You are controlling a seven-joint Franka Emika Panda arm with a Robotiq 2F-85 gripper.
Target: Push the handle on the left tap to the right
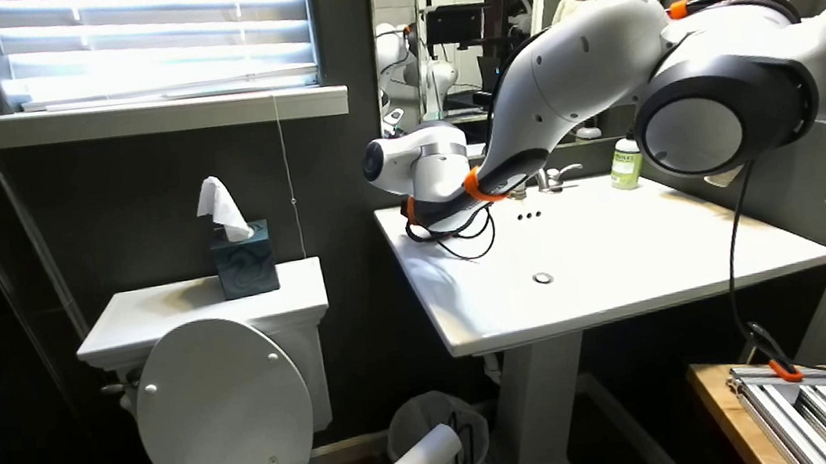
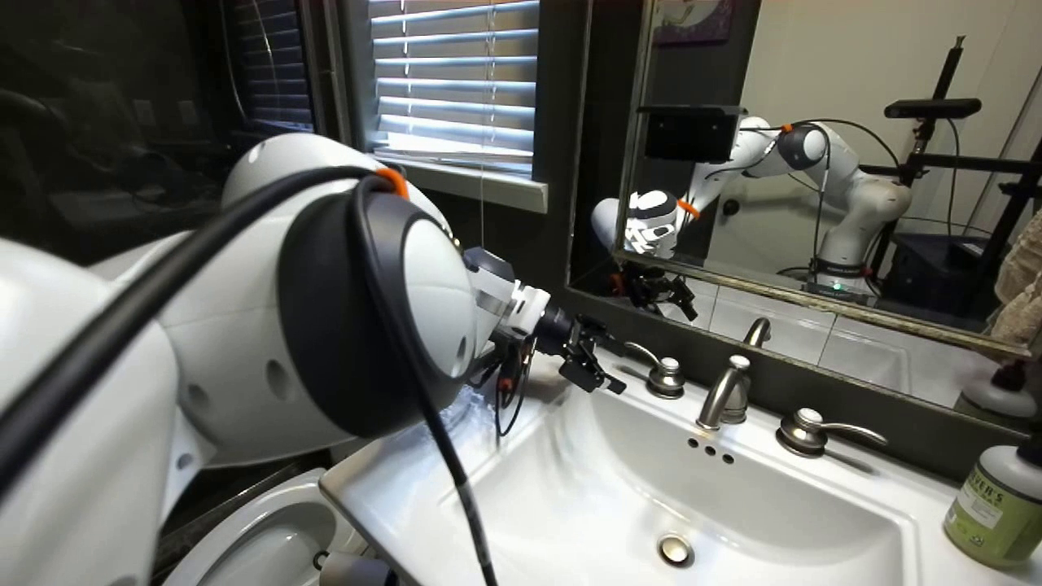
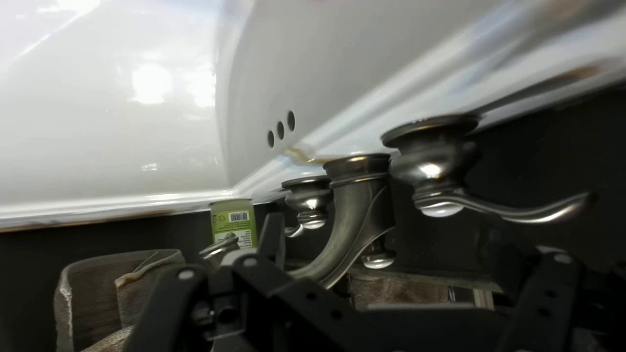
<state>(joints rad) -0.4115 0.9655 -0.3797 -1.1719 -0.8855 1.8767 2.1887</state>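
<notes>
Presumably the jaws are hovering at the approach step, the push not yet begun; the next move is calling for bringing one jaw against the lever handle and sweeping it right. They are standing well apart, holding nothing, with no contact showing, near the handle's free end. That handle is topping the left tap and pointing away from the curved spout, while farther out a soap bottle is standing.
</notes>
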